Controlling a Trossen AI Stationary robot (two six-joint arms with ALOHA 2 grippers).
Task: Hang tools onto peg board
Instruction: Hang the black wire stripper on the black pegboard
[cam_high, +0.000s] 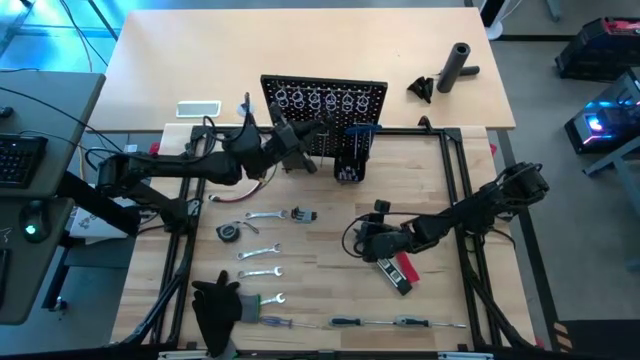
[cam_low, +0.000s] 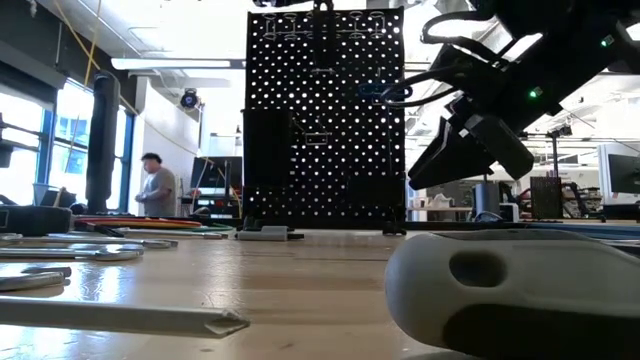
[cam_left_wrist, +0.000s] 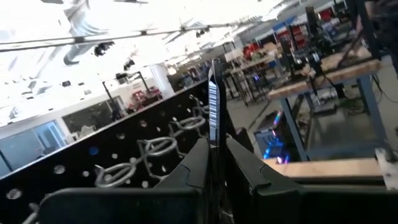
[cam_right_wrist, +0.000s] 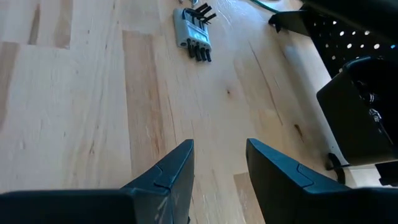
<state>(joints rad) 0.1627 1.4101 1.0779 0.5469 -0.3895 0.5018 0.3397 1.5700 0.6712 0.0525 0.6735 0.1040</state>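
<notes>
The left gripper (cam_left_wrist: 214, 163) pinches a thin tool (cam_left_wrist: 214, 112) up by the peg board (cam_high: 322, 118) rings, the right gripper (cam_right_wrist: 219, 163) waits open, and many tools (cam_high: 262, 252) lie on the table (cam_high: 310, 205).

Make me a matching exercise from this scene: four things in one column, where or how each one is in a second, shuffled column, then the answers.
Column one
1. left arm's tool
2. right arm's tool
3. black cylinder
4. tape measure

Column two
a. open, over bare wood
b. standing on the pale table beyond the peg board
c. shut on a thin silver piece, up at the peg board's rings
d. lying on the wood beside the wrenches

Pairs: 1-c, 2-a, 3-b, 4-d
</notes>
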